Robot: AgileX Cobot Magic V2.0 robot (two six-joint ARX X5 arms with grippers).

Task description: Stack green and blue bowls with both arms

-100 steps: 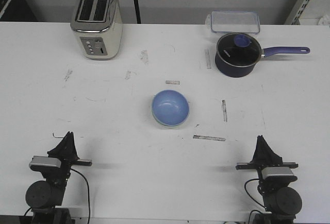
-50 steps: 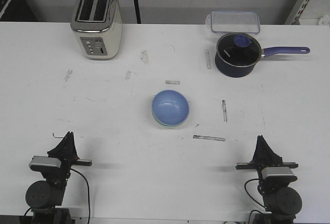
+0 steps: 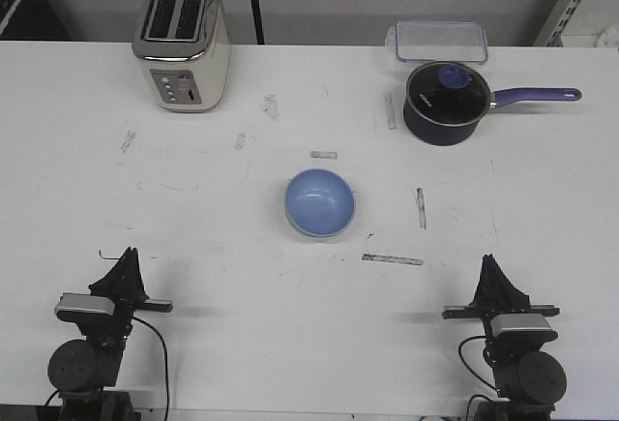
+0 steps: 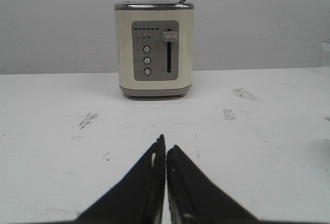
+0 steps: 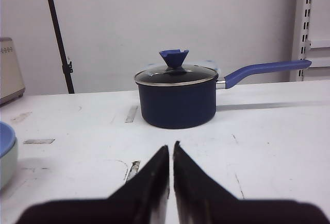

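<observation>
A grey wall backs a white, scuffed table (image 3: 193, 218) that fills the front view. Taking the table as a clock face, the toaster (image 3: 181, 42) stands at about 11 o'clock and the saucepan (image 3: 444, 102) with its purple handle at about 1, a clear box (image 3: 437, 40) just behind it.

At the centre sits the blue bowl (image 3: 320, 201), nested in the green bowl (image 3: 302, 228), of which only a pale rim shows under its near edge; the right wrist view catches both at its margin, blue lip over a pale green wall. Judged from that, the stack looks already made.

The left gripper (image 3: 127, 264) rests at about 7 o'clock, the right gripper (image 3: 490, 269) at about 5, both well apart from the bowls. In each wrist view the fingers come together to a point with only a hairline slit between them, and nothing is held.

If this is the closing step, doing it well means leaving the stack alone: keep both arms parked low at the near edge, tips together, with no sweep toward the centre that could nudge the bowls. A check that the blue bowl sits level and centred would settle it; from the front it appears to, though the fit at the far rim cannot be seen.
</observation>
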